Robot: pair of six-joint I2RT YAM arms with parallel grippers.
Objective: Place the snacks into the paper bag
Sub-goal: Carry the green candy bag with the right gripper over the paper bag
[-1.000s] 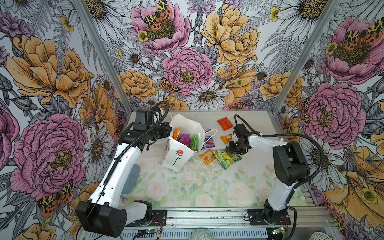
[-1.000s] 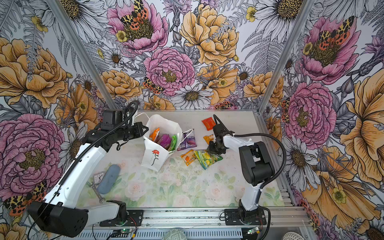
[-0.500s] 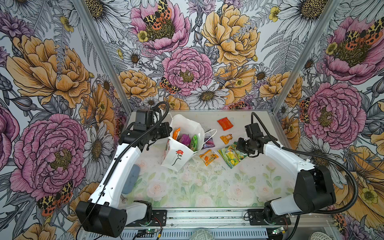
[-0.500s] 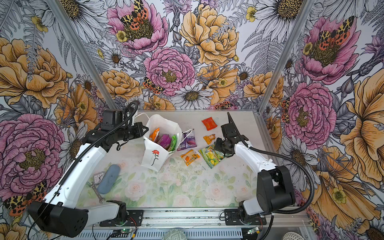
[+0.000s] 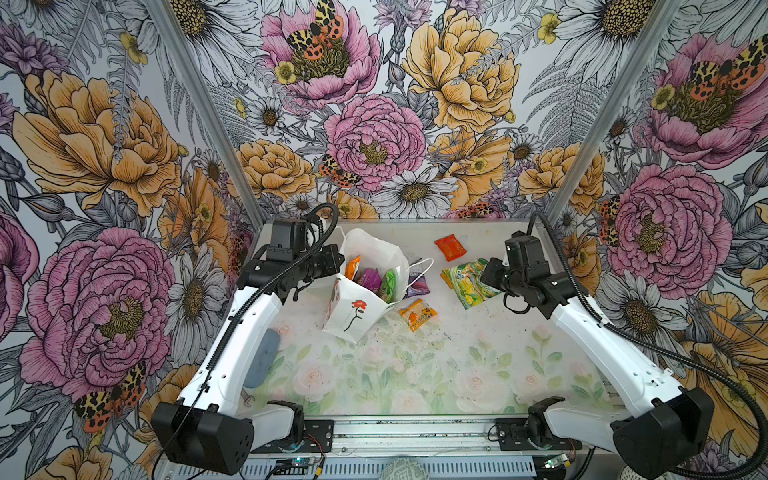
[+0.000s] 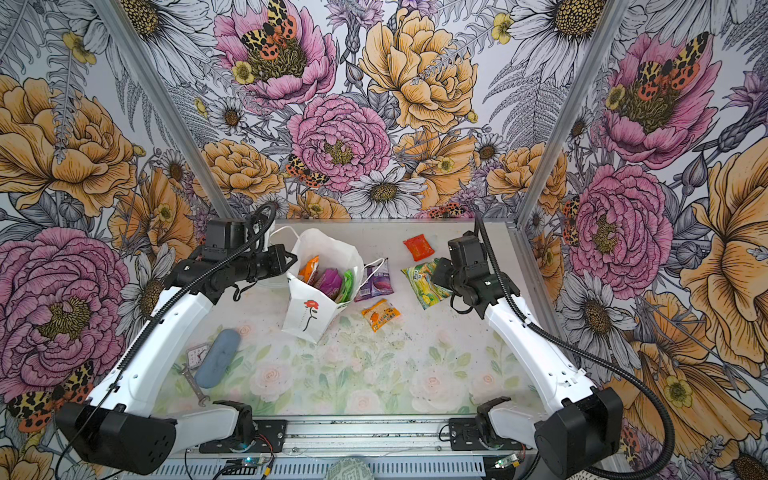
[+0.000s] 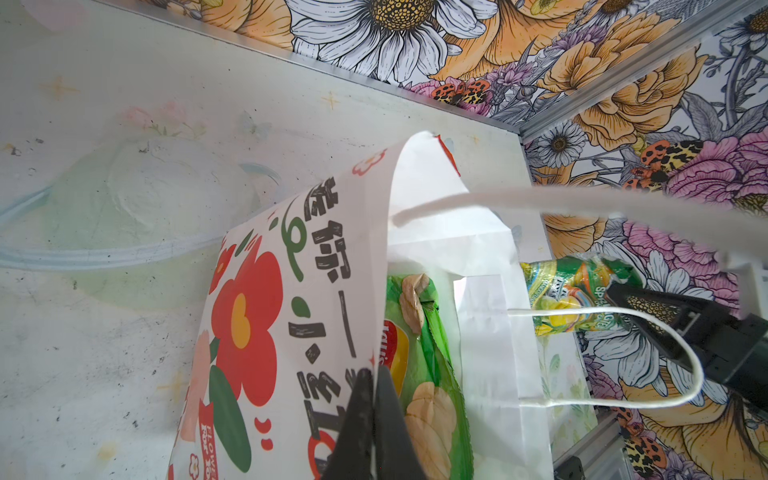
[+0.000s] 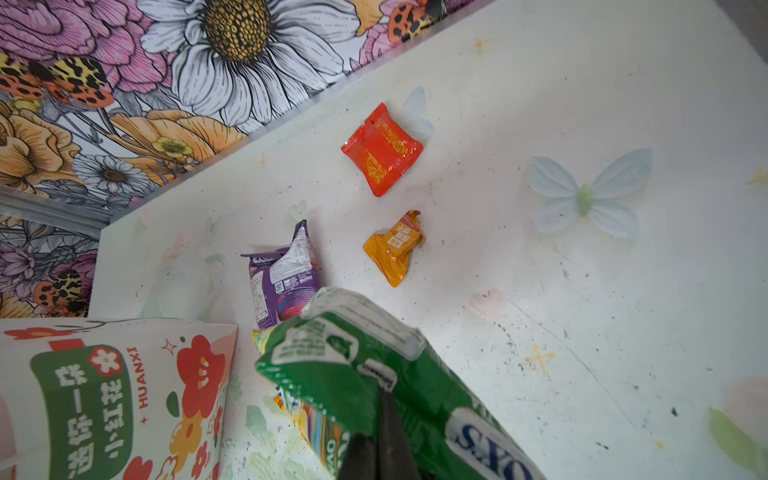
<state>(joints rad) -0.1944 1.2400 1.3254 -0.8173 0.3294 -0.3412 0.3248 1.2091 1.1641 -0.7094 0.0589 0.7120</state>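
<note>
Right arm had swung outward since the earlier frames: then folded tight with its elbow close to the packets, it now ran long from its base, wrist bent inward toward the bag. Right pincer (image 5: 487, 277) was clamped on one edge of the green-yellow packet (image 5: 467, 282), which had come up off the table and hung from the tips, level with the bag's rim in the left wrist view.

Left arm unchanged, stretched forward from its base, wrist turned across toward the bag. Left pincer (image 7: 371, 419) was pinched on the rim of the paper bag (image 5: 353, 316), jaws closed over the paper edge; the bag stood tilted, mouth open.

Just past the left pincer's tips, inside the bag: large green chip bag (image 7: 424, 374), with purple and orange packets beside it in both top views.

Below the right pincer, on the table: small orange packet (image 8: 395, 249) and purple grape pouch (image 8: 282, 282), the pouch lying against the bag. Beyond its tips: red packet (image 5: 450, 247). Between the two pincers, nearer the bases: orange-red fruit packet (image 5: 417, 316).
</note>
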